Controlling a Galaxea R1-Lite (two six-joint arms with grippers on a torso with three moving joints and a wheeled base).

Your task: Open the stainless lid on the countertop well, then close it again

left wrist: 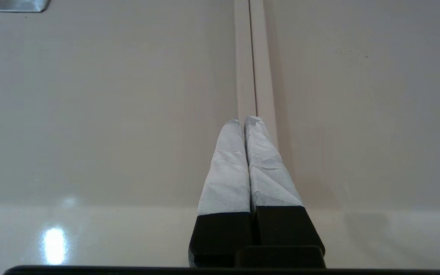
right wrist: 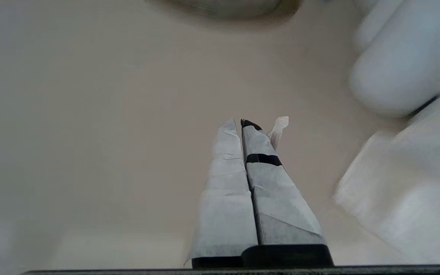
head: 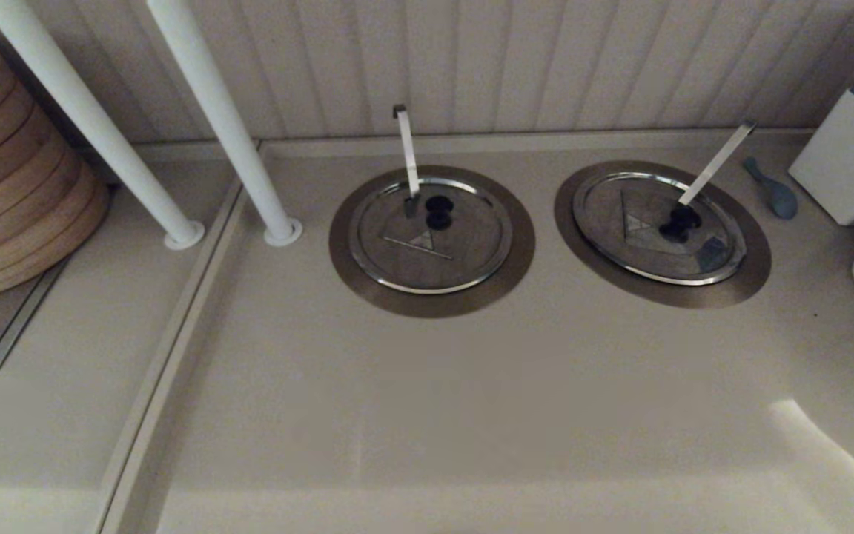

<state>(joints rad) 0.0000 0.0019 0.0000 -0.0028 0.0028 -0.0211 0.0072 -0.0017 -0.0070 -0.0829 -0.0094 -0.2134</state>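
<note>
From my head view, the stainless lid [head: 660,226] sits closed on the countertop well [head: 749,278] toward the counter's [head: 427,400] back right corner, its black knob [head: 680,222] beside a plain triangle mark; I can read no writing. A slanted utensil handle [head: 717,162] rises from it. A second lid [head: 429,233], with an underlined triangle and an upright handle [head: 407,148], lies to its left near the back edge. Neither arm shows here.

In my left wrist view, my left gripper [left wrist: 241,121] is clenched on nothing above the bare counter.

In my right wrist view, my right gripper [right wrist: 237,123] is clenched empty too, the well's collar at the far edge.
</note>
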